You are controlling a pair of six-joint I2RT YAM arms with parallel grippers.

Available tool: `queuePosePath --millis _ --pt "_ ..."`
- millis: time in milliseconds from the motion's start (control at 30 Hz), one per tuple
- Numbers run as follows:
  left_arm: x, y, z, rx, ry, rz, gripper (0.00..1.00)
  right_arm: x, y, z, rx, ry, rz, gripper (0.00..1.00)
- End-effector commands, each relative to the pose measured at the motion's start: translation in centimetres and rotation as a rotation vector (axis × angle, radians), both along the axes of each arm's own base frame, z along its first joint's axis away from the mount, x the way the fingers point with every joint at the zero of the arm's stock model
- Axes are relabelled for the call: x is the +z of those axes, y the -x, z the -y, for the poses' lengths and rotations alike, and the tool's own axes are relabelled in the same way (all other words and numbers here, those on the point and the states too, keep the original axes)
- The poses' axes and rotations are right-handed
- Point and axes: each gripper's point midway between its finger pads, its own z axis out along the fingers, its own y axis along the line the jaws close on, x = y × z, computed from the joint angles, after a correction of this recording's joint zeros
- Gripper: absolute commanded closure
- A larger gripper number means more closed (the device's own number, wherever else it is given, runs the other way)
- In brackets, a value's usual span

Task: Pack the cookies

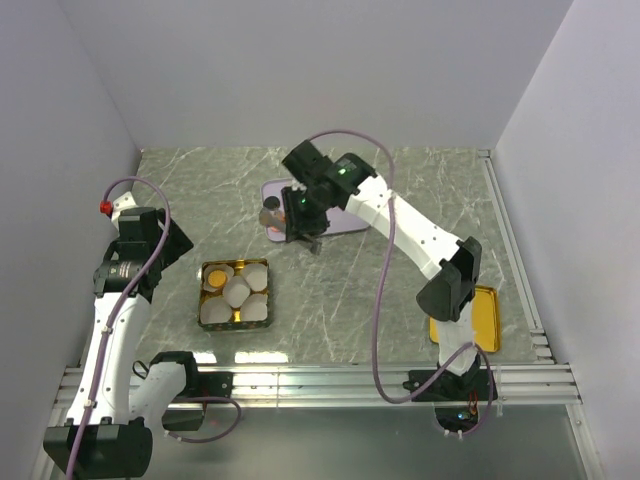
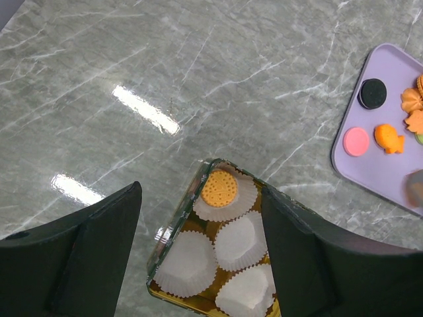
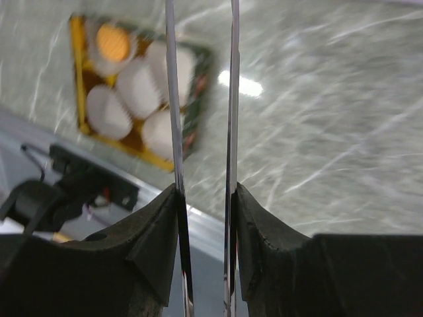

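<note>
Table (image 1: pixel 400 290) of grey-green marble, closed in by white walls on the left, back and right; metal rail (image 1: pixel 330 382) along the near edge. Widest bare stretch lies in front of the lilac tray, between the gold tin and the right arm.

Left gripper (image 2: pixel 201 190): fingers wide apart, holding nothing, hanging above the left edge of the table, midway front to back. Gold tin (image 2: pixel 170 241) sits below and between its fingers, not touching them. Tin holds white paper cups (image 2: pixel 241 239); the cup at its far corner has one round orange cookie (image 2: pixel 219 188) in it, and the others show only paper.

Right gripper (image 3: pixel 201 132): holding metal tongs, their thin arms parallel with a narrow gap, with only marble seen through the gap. Their tips run off the top of the wrist view, so what is at the tips cannot be told. From above, this gripper hangs over the near-left edge of the lilac tray, mid-table, with the arm stretched across from the right base.

Loose cookies on the tray, seen from the left wrist: black disc (image 2: pixel 373 93), pink disc (image 2: pixel 356 141), orange fish shape (image 2: pixel 388 138), and more orange shapes (image 2: pixel 413 100) at the frame edge. Tray and tin are apart, with bare marble between.

Flat yellow lid (image 1: pixel 487 322) lies near the right edge, partly under the right arm's elbow.
</note>
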Motion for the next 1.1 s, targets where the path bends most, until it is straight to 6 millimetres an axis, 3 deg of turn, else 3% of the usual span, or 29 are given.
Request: queuePosePath --millis 0,167,333,733,1067 --pt "1.0 -0.7 0.2 -0.020 -0.008 0.040 0.21 1.6 3.1 -3.1 0.082 -0.089 -0.005 0.60" --pt "1.0 -0.7 0.2 -0.020 -0.008 0.040 0.21 0.7 5.6 -4.9 0.138 -0.074 -0.024 0.60" --pt "1.1 -0.7 0.3 -0.025 -0.008 0.042 0.22 -0.6 6.6 -4.9 0.148 -0.045 -0.038 0.60" --pt "1.2 -0.7 0.4 -0.026 -0.014 0.043 0.24 -3.0 8.3 -4.9 0.172 0.051 -0.068 0.59" --pt "1.1 -0.6 0.4 -0.023 -0.017 0.043 0.24 -4.1 8.1 -3.8 0.160 0.115 -0.067 0.53"
